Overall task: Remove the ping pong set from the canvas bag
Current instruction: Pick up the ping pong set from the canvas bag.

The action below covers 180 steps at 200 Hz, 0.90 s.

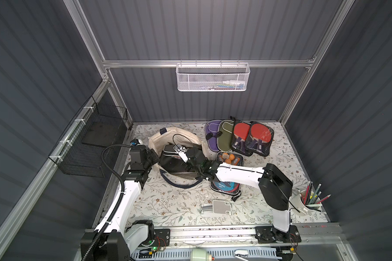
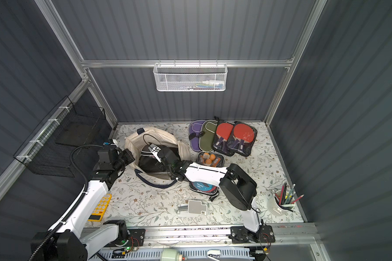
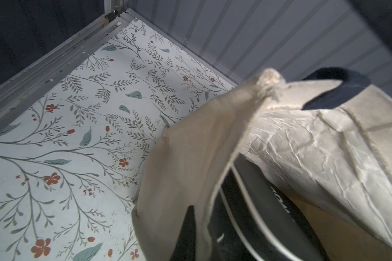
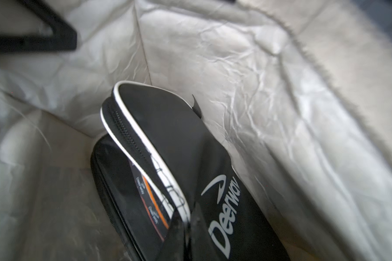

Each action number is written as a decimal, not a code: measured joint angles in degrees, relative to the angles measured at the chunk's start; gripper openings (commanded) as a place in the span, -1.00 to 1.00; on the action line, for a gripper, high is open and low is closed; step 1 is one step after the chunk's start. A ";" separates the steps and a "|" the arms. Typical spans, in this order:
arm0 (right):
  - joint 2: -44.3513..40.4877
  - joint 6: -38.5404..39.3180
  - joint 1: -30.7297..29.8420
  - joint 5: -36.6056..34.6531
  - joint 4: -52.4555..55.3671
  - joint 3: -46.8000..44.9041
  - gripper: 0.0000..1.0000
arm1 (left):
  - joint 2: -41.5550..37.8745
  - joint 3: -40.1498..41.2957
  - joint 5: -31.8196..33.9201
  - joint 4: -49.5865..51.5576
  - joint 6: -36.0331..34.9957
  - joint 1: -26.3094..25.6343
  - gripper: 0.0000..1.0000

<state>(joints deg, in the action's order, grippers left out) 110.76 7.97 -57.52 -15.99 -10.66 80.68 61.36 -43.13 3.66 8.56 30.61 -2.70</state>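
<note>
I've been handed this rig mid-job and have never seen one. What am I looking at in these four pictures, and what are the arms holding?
Two robot arms are mounted along the table's front rail, and each ends in a two-fingered gripper. The two wide pictures look down from two overhead cameras. The two close-ups come from cameras on the arms' wrists.

The left gripper is shut on the rim of the canvas bag, apparently holding it open. The right gripper reaches inside the bag and is shut on the edge of a black case.

On the table beside the bag lie paddle sets, a pouch of orange balls and a pencil cup.
</note>
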 measured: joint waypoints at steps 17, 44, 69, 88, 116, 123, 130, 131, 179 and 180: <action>-1.68 -2.38 1.01 1.88 0.48 -0.07 -1.00 | 0.00 0.68 0.92 -0.85 -0.02 0.00 -1.00; -2.54 -6.71 2.75 6.34 1.49 -0.24 -1.00 | 0.04 0.68 1.60 -1.27 0.00 0.00 -1.00; -2.82 -11.23 4.46 12.09 2.71 -0.44 -1.00 | 0.37 0.68 1.95 -1.46 0.00 0.00 -1.00; -3.30 -14.58 5.79 16.94 3.65 -0.42 -1.00 | 0.92 0.52 2.01 -1.90 0.00 0.00 -1.00; -3.89 -19.34 7.26 23.41 5.97 1.53 -1.00 | 1.86 -0.13 2.38 -2.19 0.00 0.00 -1.00; -3.89 -20.52 7.41 24.90 6.47 2.43 -1.00 | 2.08 -0.31 2.43 -2.19 0.00 0.00 -1.00; -3.89 -21.55 7.50 26.25 6.97 3.39 -1.00 | 2.32 -0.46 2.45 -2.19 0.00 0.02 -1.00; -3.89 -21.66 7.50 26.40 7.04 3.50 -1.00 | 2.36 -0.50 2.45 -2.19 0.00 0.02 -1.00; -4.79 -25.83 7.26 32.33 9.57 7.04 -1.00 | 3.34 -1.40 2.86 -2.12 0.00 0.11 -1.00; -4.81 -25.88 7.26 32.35 9.64 7.08 -1.00 | 3.37 -1.42 2.89 -2.12 0.00 0.11 -1.00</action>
<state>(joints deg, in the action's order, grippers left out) 105.95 -17.91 -50.26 16.36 -1.02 87.77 64.73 -44.56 6.55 6.44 30.61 -2.59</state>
